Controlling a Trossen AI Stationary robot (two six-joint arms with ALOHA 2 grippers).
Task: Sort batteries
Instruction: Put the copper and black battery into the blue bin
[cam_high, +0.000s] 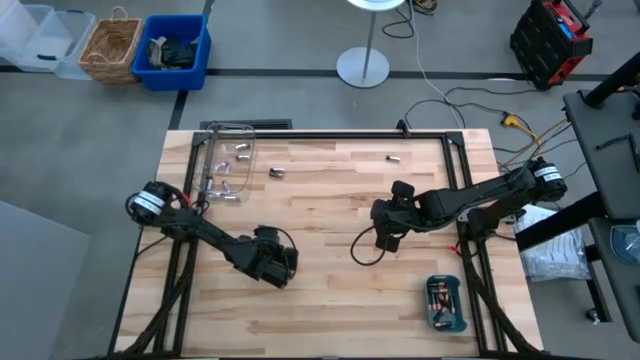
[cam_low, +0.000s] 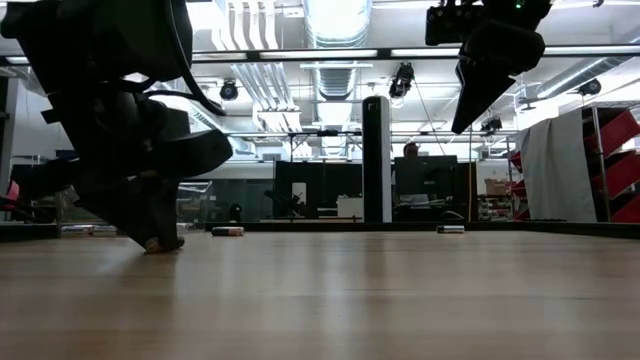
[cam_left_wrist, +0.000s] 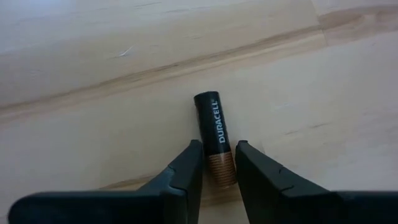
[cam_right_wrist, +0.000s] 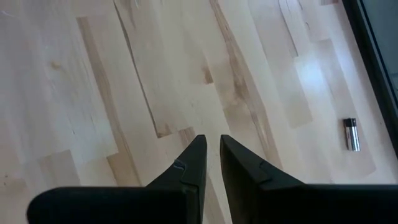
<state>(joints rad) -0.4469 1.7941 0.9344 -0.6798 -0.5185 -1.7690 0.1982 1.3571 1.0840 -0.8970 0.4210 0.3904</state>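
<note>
Jaws of left gripper (cam_left_wrist: 219, 163) clamp coppery end of battery (cam_left_wrist: 215, 135), black end jutting over wooden tabletop (cam_left_wrist: 93, 56). Right gripper (cam_right_wrist: 212, 152) jaws nearly closed, empty; loose battery (cam_right_wrist: 351, 134) lies apart. Low view: office room beyond, hazy.

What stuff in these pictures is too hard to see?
- High view: the left gripper hides its battery; only the left wrist view shows it.
- High view: batteries in the teal tray and clear box are too small to count or size.
- Low view: the left gripper's fingertips are a dark shape; grip unclear.
</note>
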